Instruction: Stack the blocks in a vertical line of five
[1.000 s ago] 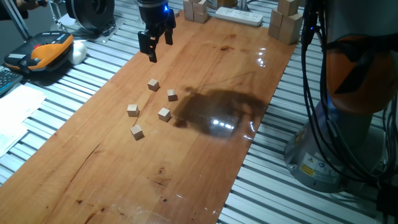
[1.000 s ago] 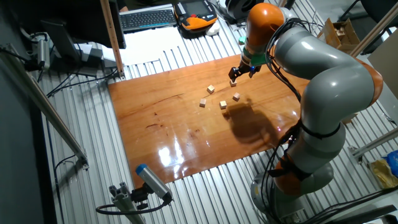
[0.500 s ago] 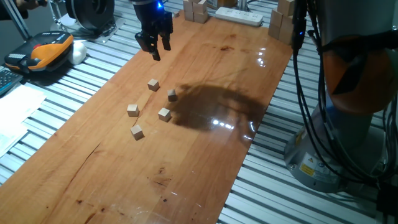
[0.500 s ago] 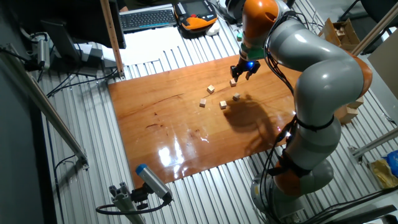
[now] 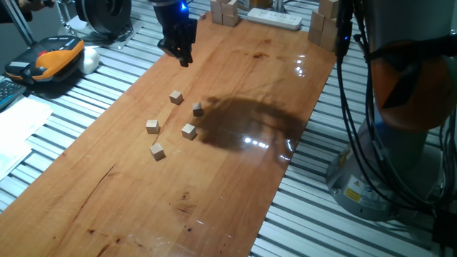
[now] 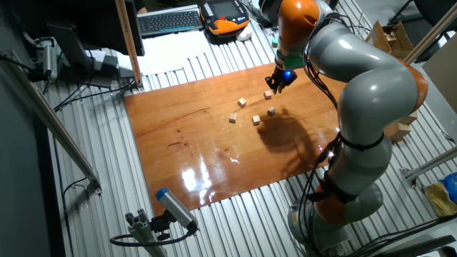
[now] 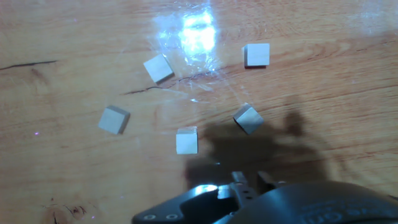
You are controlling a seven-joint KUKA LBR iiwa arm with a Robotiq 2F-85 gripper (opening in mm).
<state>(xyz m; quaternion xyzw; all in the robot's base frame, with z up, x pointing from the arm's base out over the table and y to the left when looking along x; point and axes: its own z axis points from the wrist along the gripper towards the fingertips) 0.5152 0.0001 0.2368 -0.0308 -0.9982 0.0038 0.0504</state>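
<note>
Blocks (image 5: 176,97): all five lay loose and flat on the worktop (image 5: 235,178), none stacked, none touching, same spots as 1.0 s ago.

Arm (image 6: 371,93): grey with orange joints, bent over the far end of the worktop. Its shadow on the wood had shifted a bit since 1.0 s ago.

Worktop: glossy brown wood panel with glare patches, sitting on a slatted metal table (image 5: 93,78).

Gripper (image 5: 185,58): fingers were spread apart 1.0 s ago, still so at 0.5 s, now closing on nothing. It was over the far end of the worktop. It hung clear of the wood, not touching any block.

Blocks vs gripper: in one fixed view the cluster sat nearer the camera than the gripper, with the closest one (image 5: 176,97) well short of the fingertips. Then came (image 5: 198,109), (image 5: 153,126), (image 5: 188,130) and the farthest (image 5: 157,150). In the hand view all five showed above the gripper (image 7: 249,183), in a loose ring. The nearest pair were (image 7: 186,140) and (image 7: 249,118), the others (image 7: 114,119), (image 7: 158,68), (image 7: 257,55).

Look: small pale plain wood cubes, unmarked, turned at different angles.
</note>
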